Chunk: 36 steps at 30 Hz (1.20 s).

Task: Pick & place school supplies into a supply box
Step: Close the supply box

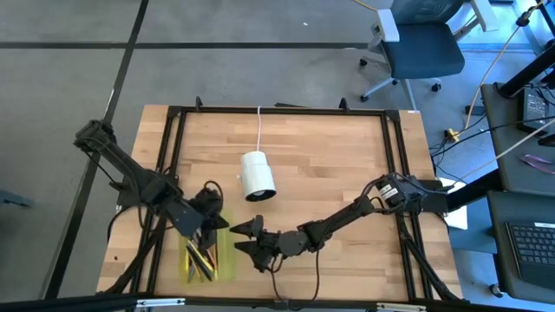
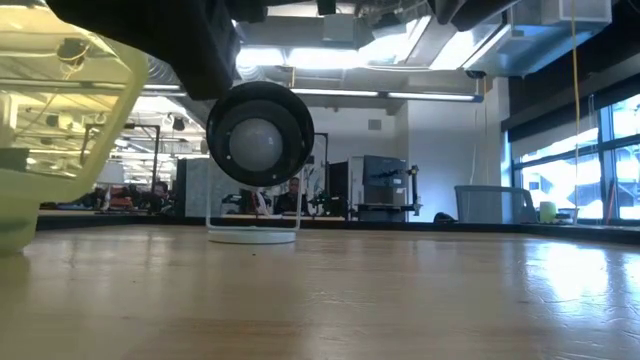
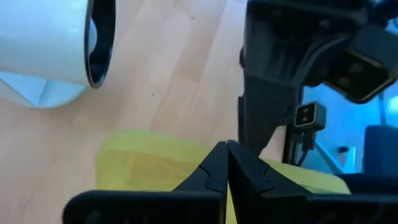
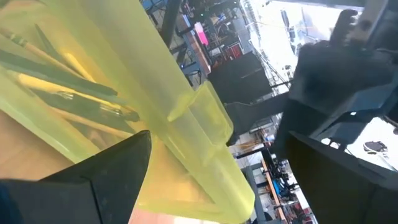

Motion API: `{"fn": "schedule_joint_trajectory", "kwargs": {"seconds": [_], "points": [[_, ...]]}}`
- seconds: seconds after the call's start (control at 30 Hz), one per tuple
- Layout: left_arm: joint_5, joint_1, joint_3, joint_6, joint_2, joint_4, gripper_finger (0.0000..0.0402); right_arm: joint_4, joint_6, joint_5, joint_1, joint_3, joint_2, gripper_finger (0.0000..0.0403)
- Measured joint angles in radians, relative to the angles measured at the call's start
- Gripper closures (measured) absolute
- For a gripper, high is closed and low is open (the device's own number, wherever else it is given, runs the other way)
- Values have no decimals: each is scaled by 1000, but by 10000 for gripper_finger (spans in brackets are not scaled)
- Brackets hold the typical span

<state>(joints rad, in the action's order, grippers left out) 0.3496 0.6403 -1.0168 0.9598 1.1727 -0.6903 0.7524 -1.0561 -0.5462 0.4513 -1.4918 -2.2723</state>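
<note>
Left hand (image 1: 208, 227) sits over the near-left part of the surface (image 1: 347, 165), directly above the supply box (image 1: 227, 260); my wrist view shows its two fingers pressed together with nothing between them, so clenched and empty. The supply box, a translucent yellow-green case, lies near the front edge of the surface, and pens and pencils (image 4: 68, 93) lie inside it, yellow and darker ones side by side; the rest of the supplies I cannot make out. The lid (image 4: 186, 118) stands raised, by the look of the right wrist view, not yet closed down. A white cylinder (image 1: 257, 175) on a cord lies just beyond the box toward the middle, apart from it. Right hand (image 1: 248, 239) reaches in from the right, well above the surface, just beside the box's right edge, fingers spread wide and holding nothing. Judgement: filling looks mostly done, closing remains. Risks: both hands crowd the same small case, so either arm moving could strike the other; the light box could slide or tip if the right fingers catch its wall; the lid could jam on a pencil lying proud of the rim; a careless swing could knock the cylinder rolling.
</note>
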Motion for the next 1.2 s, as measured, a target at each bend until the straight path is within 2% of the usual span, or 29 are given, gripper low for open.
{"fn": "schedule_joint_trajectory", "kwargs": {"seconds": [0.2, 0.37, 0.6, 0.9, 1.07, 1.2], "points": [[32, 0, 0, -20, -60, 2, 399, -2, 0, 36, -10, -18, 0, 34], [46, 0, 0, -29, -106, 7, 401, -15, 16, 135, -34, -57, 0, 34], [53, 0, 0, -47, -147, 7, 401, -208, 196, 334, -92, -121, 0, 34], [52, 0, 0, -50, -150, 7, 400, -225, 241, 448, -136, -178, 0, 34], [-28, 0, 0, -63, -147, 7, 400, -224, 295, 523, -153, -179, -4, 34], [-76, 4, -1, -77, -124, 12, 400, -231, 295, 528, -153, -179, -8, 34]]}}
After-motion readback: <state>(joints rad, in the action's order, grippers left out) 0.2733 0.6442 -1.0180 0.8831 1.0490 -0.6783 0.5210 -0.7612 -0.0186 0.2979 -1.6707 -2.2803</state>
